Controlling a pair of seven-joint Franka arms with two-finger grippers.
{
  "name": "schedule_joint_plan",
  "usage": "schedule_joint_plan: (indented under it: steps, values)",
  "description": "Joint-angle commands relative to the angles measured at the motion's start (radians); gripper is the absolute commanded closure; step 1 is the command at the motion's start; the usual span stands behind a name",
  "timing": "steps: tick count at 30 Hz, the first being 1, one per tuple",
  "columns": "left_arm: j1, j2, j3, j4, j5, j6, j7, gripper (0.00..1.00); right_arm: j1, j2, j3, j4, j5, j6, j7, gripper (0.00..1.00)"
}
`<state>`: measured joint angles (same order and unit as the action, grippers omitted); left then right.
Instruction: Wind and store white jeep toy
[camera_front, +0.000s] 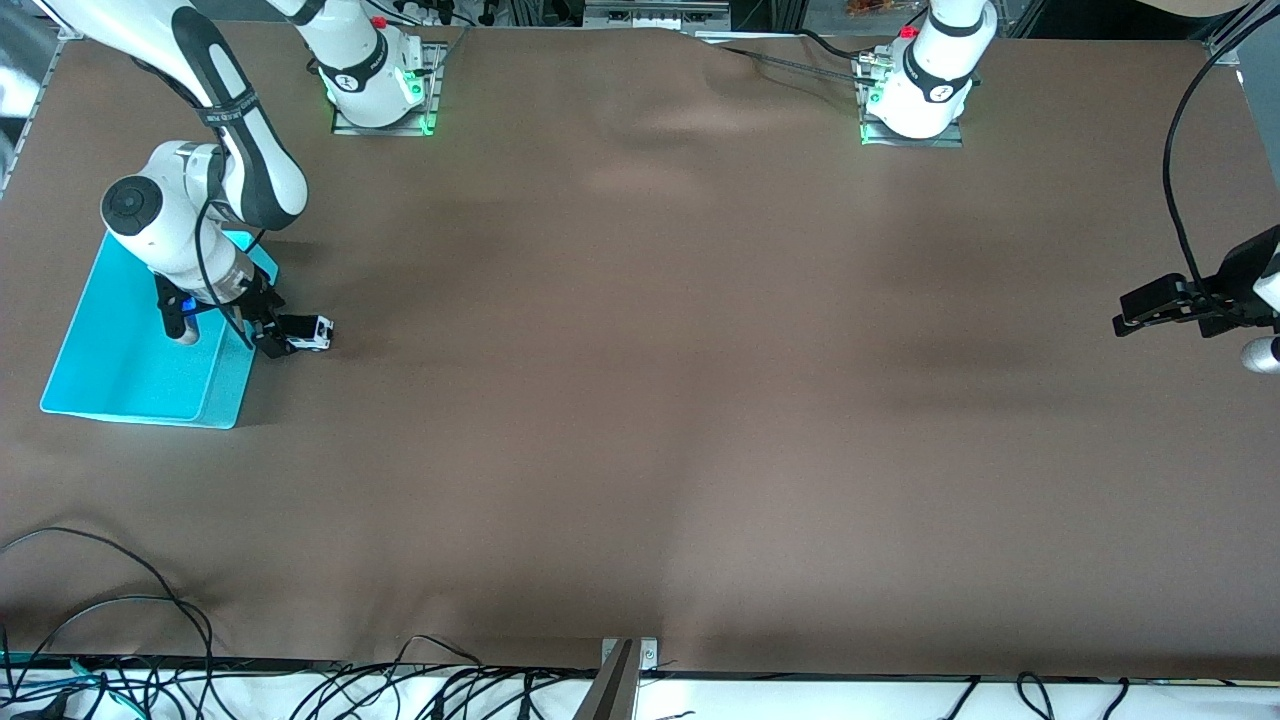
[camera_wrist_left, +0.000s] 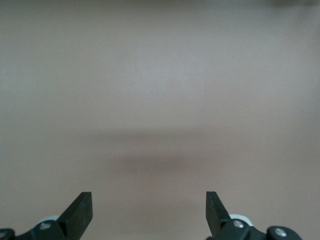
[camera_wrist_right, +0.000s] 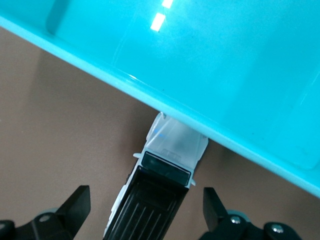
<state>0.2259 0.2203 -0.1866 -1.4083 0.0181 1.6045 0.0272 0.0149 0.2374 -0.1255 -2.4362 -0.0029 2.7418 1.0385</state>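
Right gripper (camera_front: 285, 338) is straddling the tiny boxy white plastic jeep toy with the black roof (camera_front: 312, 331)
The jeep is sitting on the brown tabletop (camera_front: 640, 400) at the right arm's end, nose touching the turquoise plastic bin's (camera_front: 120, 380) wall; its long axis is running straight between the wide-open, empty jaws. Left gripper (camera_wrist_left: 149, 210) is waiting, gaping and empty, over the left arm's edge.

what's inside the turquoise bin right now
The turquoise bin shows only bare floor where visible; the right arm covers part of it. The white jeep toy sits outside on the table, between the right gripper's open fingers.
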Motion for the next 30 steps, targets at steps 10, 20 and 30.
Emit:
schedule_joint_plan:
  steps: [10, 20, 30]
  values:
    - [0.0, -0.009, -0.002, -0.003, -0.015, -0.012, -0.007, 0.0, 0.003, 0.025, 0.024, -0.018, 0.011, 0.058, 0.075, 0.0]
    - [0.0, -0.009, -0.002, -0.003, -0.015, -0.012, -0.007, 0.0, 0.003, 0.079, 0.026, -0.015, 0.011, 0.124, 0.074, 0.0]
    - [0.0, -0.009, -0.002, -0.003, -0.015, -0.012, -0.007, 0.0, 0.003, 0.071, 0.026, -0.015, 0.012, 0.121, 0.074, 0.32]
